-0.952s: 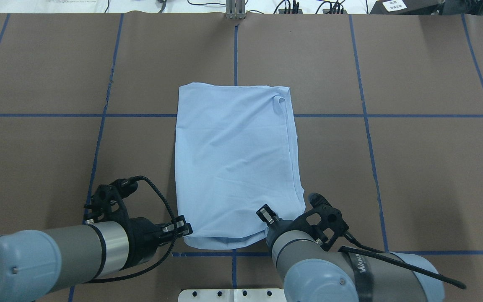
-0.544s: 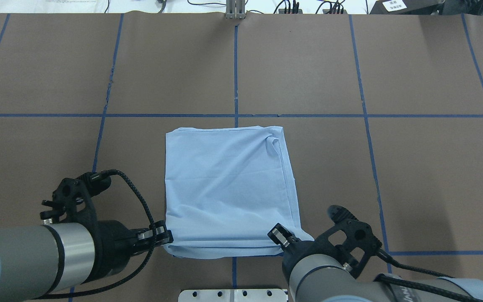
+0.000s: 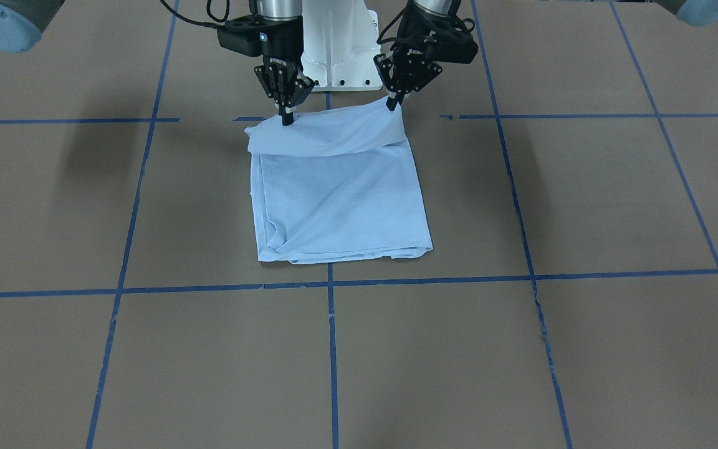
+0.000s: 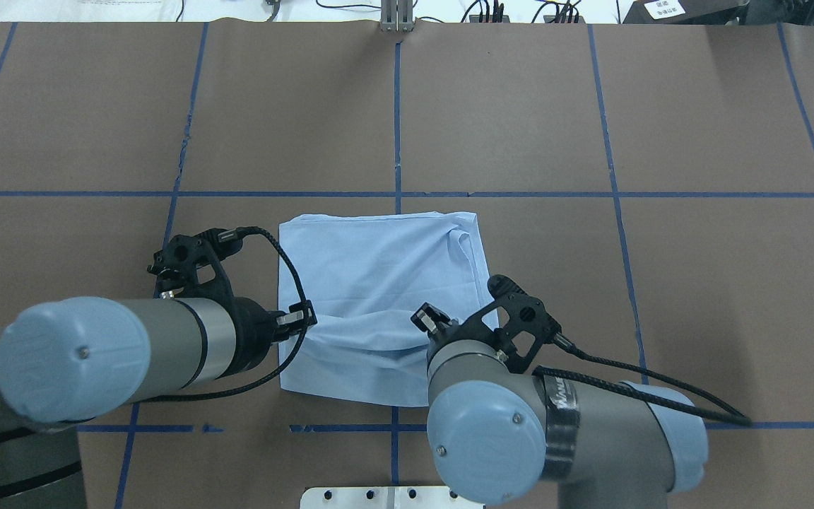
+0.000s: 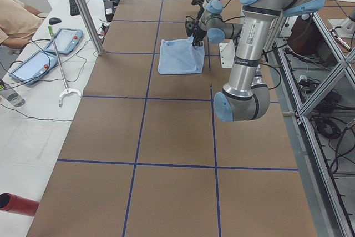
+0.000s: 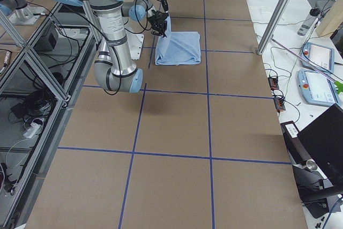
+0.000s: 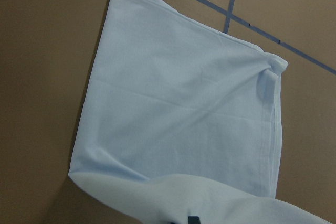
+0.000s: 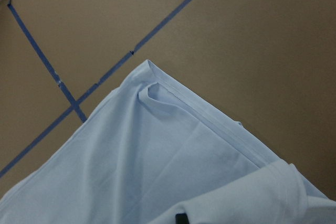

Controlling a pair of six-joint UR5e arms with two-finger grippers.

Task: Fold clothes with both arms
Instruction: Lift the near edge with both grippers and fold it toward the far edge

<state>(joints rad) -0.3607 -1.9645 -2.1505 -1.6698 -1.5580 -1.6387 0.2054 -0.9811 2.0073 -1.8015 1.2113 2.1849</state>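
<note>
The light blue T-shirt [image 4: 379,261] lies folded into a rectangle on the brown table, also in the front view [image 3: 340,199]. Its print and tag are hidden. My left gripper [image 4: 307,317] is shut on the near left corner, and my right gripper [image 4: 422,319] is shut on the near right corner. Both hold the near edge lifted and curled over the rest of the shirt. In the front view the left gripper [image 3: 390,105] and the right gripper [image 3: 286,118] pinch the raised flap. The wrist views show the cloth below [image 7: 184,108] [image 8: 157,161].
The white pedestal base [image 3: 340,50] stands just behind the shirt. Blue tape lines [image 4: 397,106] divide the brown table cover. Side tables with tablets [image 5: 33,62] [image 6: 316,57] and metal posts [image 5: 83,9] flank the table ends.
The shirt was dragged toward the robot. Then both grippers rose with its near edge and carried it forward over the shirt.
</note>
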